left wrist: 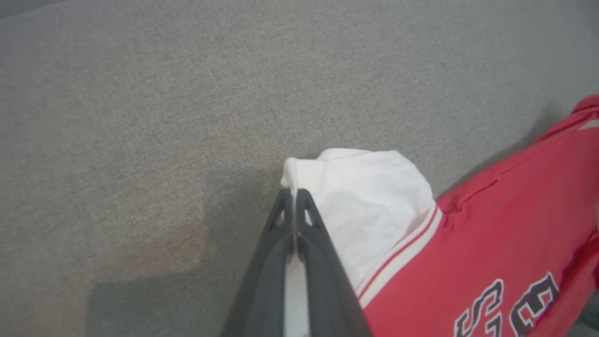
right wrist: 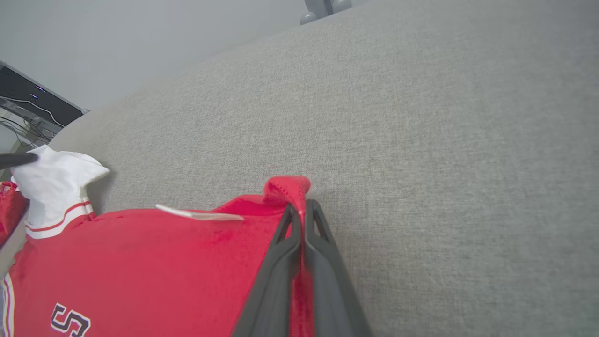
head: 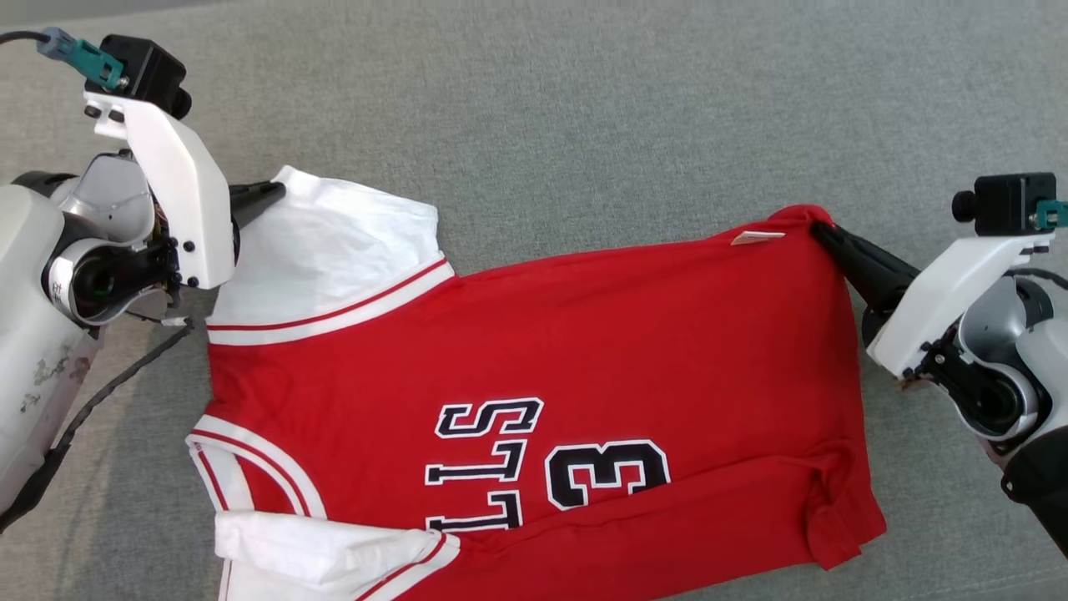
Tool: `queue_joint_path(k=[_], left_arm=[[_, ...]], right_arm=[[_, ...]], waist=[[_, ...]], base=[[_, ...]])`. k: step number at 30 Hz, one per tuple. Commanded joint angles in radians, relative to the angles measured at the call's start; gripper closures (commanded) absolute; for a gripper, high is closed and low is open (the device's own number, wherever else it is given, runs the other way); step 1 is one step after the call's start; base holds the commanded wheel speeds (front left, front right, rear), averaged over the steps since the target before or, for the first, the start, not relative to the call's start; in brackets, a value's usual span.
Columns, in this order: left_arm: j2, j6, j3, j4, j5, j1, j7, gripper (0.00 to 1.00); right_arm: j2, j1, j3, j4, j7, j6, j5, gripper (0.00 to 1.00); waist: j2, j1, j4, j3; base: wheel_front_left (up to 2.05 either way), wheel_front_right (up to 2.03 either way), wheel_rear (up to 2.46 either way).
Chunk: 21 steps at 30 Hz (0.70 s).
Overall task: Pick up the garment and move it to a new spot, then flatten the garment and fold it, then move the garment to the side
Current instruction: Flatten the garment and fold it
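Observation:
The garment [head: 534,351] is a red basketball jersey with white sleeves, red-and-white trim and black lettering, spread across the grey fabric surface. My left gripper [head: 271,192] is shut on the tip of the upper white sleeve [left wrist: 365,206], with white cloth pinched between the fingers [left wrist: 281,220]. My right gripper [head: 822,232] is shut on the far red hem corner [right wrist: 288,189], which bunches above the fingertips [right wrist: 316,220]. A white label [head: 757,238] lies near that corner. Both pinched corners look raised, and the near edge runs out of the head view.
The grey upholstered surface [head: 542,108] stretches wide beyond the jersey. In the right wrist view a dark desk with cables [right wrist: 28,107] stands at the far left and a grey object [right wrist: 325,9] sits past the surface's far edge.

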Motion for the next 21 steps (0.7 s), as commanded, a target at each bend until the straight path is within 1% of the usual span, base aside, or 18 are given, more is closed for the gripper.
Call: queue_joint_path(k=[1, 8, 13, 16, 21], left_arm=[[0.012, -0.005, 0.003, -0.011, -0.017, 0.022, 0.006, 1.00], [0.054, -0.006, 0.009, -0.090, -0.100, 0.094, 0.071, 1.00], [0.115, -0.005, 0.025, -0.191, -0.180, 0.164, 0.128, 1.00], [0.148, 0.006, 0.027, -0.262, -0.223, 0.208, 0.166, 1.00], [0.206, 0.045, 0.023, -0.388, -0.284, 0.272, 0.236, 1.00]], right_arm=[[-0.012, 0.017, 0.003, -0.001, -0.010, 0.001, 0.013, 1.00], [-0.048, 0.067, 0.026, -0.003, -0.017, 0.001, 0.054, 1.00], [-0.078, 0.102, 0.040, -0.004, -0.008, 0.001, 0.084, 1.00], [-0.095, 0.120, 0.063, -0.010, 0.018, 0.001, 0.104, 1.00], [-0.127, 0.139, 0.092, -0.040, 0.106, 0.001, 0.170, 1.00]], waist=[[0.0000, 0.0000, 0.009, -0.026], [0.0000, 0.0000, 0.034, -0.095], [0.0000, 0.0000, 0.053, -0.155], [0.0000, 0.0000, 0.064, -0.184], [0.0000, 0.0000, 0.079, -0.219]], base=[[0.00, 0.00, 0.00], [0.00, 0.00, 0.00], [0.00, 0.00, 0.00], [0.00, 0.00, 0.00], [0.00, 0.00, 0.00]])
